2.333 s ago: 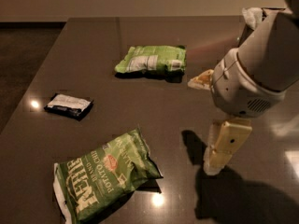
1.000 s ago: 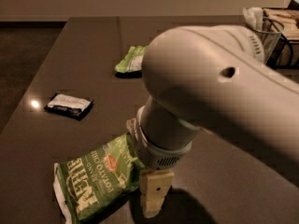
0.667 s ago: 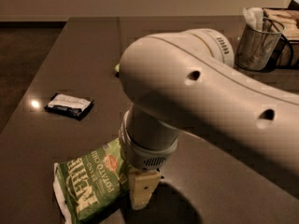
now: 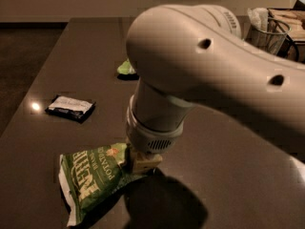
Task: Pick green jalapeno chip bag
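The green jalapeno chip bag (image 4: 93,178) lies tilted near the front left edge of the dark table (image 4: 228,175), with white block letters and a white edge. My gripper (image 4: 143,162) is down at the bag's right end, closing on it. The big white arm hides most of the gripper.
A small black-and-white packet (image 4: 70,108) lies left of centre. A paler lime-green bag (image 4: 126,68) sits further back, mostly hidden by the arm. A metal mesh cup (image 4: 268,32) stands at the back right. The table's left edge drops to the floor.
The arm has swung from the right side of the table leftward and down. The gripper is now closing on the right end of the chip bag. The bag has barely moved.
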`<state>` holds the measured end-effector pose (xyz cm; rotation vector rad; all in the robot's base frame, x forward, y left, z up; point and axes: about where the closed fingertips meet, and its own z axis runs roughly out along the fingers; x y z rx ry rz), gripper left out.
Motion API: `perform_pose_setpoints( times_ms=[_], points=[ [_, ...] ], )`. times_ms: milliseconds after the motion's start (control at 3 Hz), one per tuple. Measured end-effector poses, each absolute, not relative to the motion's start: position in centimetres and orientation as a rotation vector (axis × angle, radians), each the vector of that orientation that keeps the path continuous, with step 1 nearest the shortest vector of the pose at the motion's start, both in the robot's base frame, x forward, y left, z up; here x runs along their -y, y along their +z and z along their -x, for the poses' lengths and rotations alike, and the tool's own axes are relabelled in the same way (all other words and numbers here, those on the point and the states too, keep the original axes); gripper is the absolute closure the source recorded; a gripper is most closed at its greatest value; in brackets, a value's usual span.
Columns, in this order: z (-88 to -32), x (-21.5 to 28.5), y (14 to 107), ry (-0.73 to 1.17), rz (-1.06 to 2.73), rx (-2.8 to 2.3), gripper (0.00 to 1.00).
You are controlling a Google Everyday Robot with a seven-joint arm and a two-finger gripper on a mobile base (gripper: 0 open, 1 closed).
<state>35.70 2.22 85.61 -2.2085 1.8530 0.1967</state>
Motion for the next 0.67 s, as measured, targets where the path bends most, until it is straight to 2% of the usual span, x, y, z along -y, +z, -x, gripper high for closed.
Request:
perform_pose_setpoints(
  times_ms=[333,667],
  points=[
    [-37.9,0.0,88.9,0.192,2.116,-1.878,0.87],
    [-40.1,1.9,93.0,0.168,2.054,-1.858,1.00]
  ],
)
